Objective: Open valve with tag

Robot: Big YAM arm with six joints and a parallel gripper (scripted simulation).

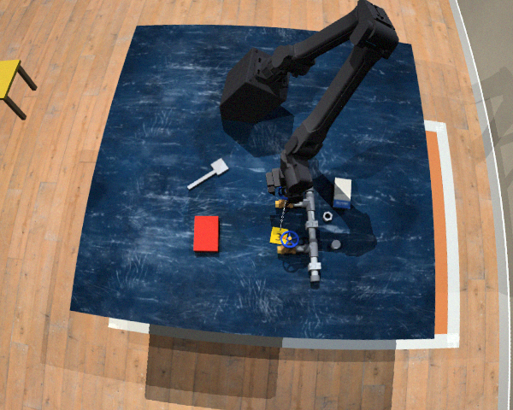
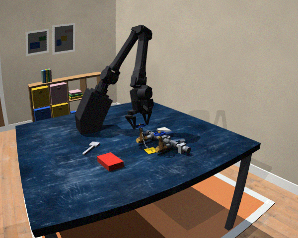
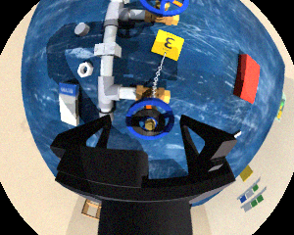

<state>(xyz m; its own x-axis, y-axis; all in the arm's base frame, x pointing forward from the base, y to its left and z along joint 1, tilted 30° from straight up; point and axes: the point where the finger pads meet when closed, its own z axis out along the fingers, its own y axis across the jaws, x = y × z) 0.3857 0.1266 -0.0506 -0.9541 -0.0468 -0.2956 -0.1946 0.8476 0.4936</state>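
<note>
A grey pipe (image 1: pixel 310 220) (image 2: pixel 169 141) (image 3: pixel 108 46) lies on the blue table and carries two brass valves with blue handwheels. A yellow tag (image 1: pixel 275 235) (image 2: pixel 149 150) (image 3: pixel 167 43) marked "3" hangs by a thin chain from the far valve. That valve's handwheel (image 2: pixel 140 125) (image 3: pixel 149 119) sits right under my gripper (image 2: pixel 139 123) (image 3: pixel 145 117). The gripper is open, with one finger on each side of the wheel, just above it. In the top view the wrist hides most of this wheel. The other handwheel (image 1: pixel 282 237) (image 2: pixel 159 133) (image 3: pixel 163 2) stands beside the tag, clear of the gripper.
A red block (image 1: pixel 206 233) (image 2: pixel 110 161) (image 3: pixel 249 77) and a white flat tool (image 1: pixel 208 174) (image 2: pixel 91 148) lie to the left. A white and blue box (image 1: pixel 342 192) (image 3: pixel 69 104), a nut (image 1: pixel 329 213) (image 3: pixel 88 69) and a dark cylinder (image 1: pixel 335 244) lie right of the pipe. The arm's base (image 1: pixel 252 88) stands behind.
</note>
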